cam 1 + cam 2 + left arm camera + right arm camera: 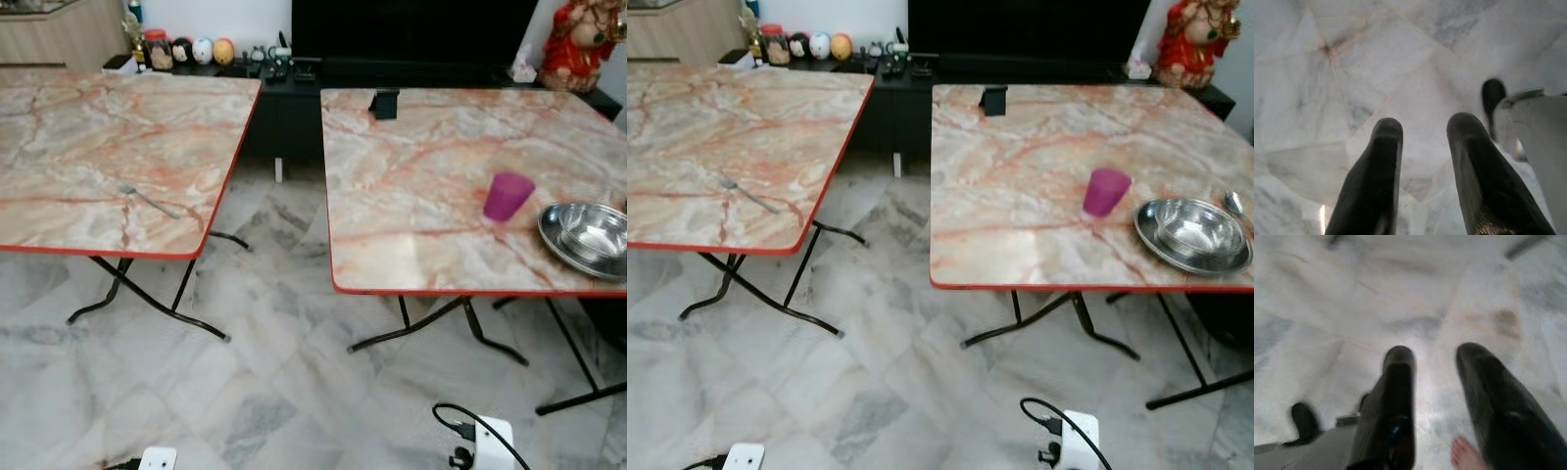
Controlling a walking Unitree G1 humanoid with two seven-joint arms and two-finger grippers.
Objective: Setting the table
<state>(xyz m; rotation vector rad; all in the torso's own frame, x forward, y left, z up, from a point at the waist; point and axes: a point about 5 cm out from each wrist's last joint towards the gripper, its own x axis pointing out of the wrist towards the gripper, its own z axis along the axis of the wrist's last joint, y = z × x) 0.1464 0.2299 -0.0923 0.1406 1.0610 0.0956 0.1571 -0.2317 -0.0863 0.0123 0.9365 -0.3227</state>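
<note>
Left eye view shows me two folding tables with pink marble tops and red edges, side by side on a pale marble floor (274, 392) with a gap between them.

On the left table (98, 127) a fork (149, 203) lies alone, near the front edge, at about 5 o'clock from the middle of the top.

On the right table (1019, 196) a purple cup (1106, 191) stands upright. A shiny metal bowl (1193, 233) sits on a metal plate just beside the cup, at 4 o'clock from it, near the front right corner. A spoon (1234, 203) peeks in at 2 o'clock from the bowl. A small black stand (993, 100) sits at the far edge of this table.

Behind the tables, at 12 o'clock, I see a dark low cabinet (284, 88) with little round toys (203, 50) and a red figure (580, 39) on it.

My left gripper (1422, 129) hangs over the floor, fingers apart, holding nothing. My right gripper (1435, 357) also hangs over the floor, fingers apart and empty, and a person's bare toe (1465, 453) shows near it.
</note>
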